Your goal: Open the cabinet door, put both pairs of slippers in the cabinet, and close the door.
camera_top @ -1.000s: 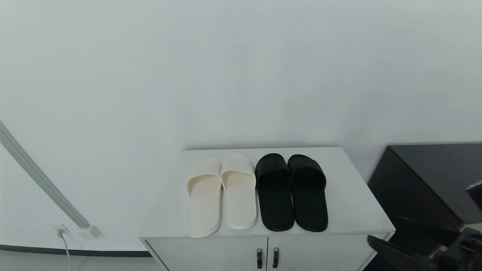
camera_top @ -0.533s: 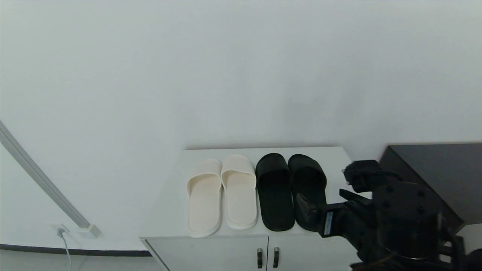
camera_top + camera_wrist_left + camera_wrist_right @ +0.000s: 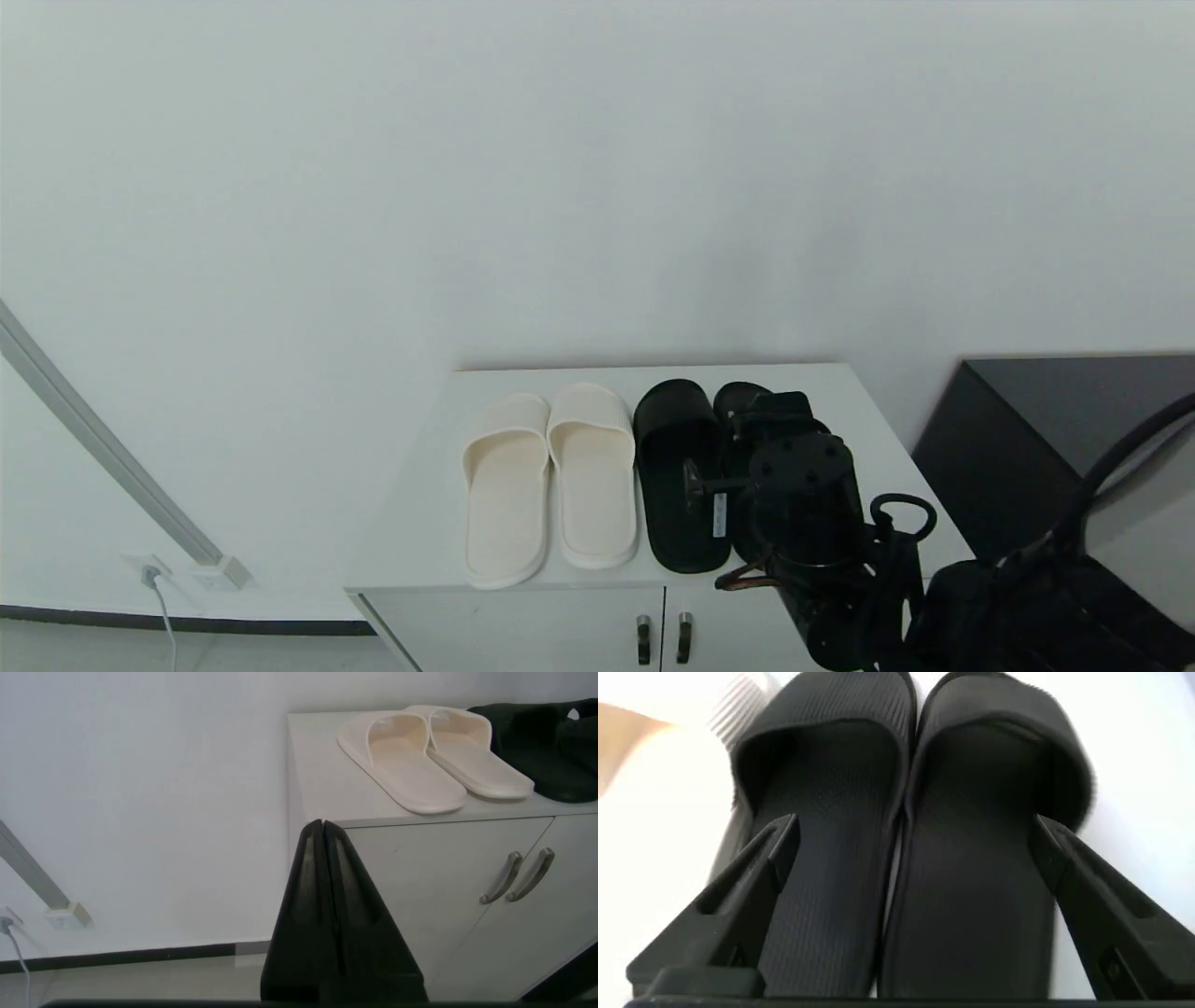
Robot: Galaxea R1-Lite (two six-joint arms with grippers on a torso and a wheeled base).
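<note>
Your right arm is hanging over the cabinet (image 3: pixel 873 439) top, its wrist bent so the right gripper (image 3: pixel 915 831) is pointing down and away from you at the black slippers (image 3: pixel 679 467). Its fingers (image 3: pixel 752 891) are standing wide apart, holding nothing. The black pair is lying side by side straight ahead of the gripper and between its two fingers, one finger over each outer edge of the pair. From these views you cannot tell whether the fingers are touching the soles. The cream slippers (image 3: pixel 551 476) are sitting just to this gripper's left, touching the black pair. The two door handles (image 3: pixel 661 639) are sitting below the gripper, on the closed doors at the cabinet's front.

Your left arm is waiting low, in front of the cabinet's left front corner. The left gripper (image 3: pixel 323 835) is pointing toward the cabinet with its fingers pressed together, gripping nothing. The cream slippers are lying above and beyond it, and the handles are off to its right.
</note>
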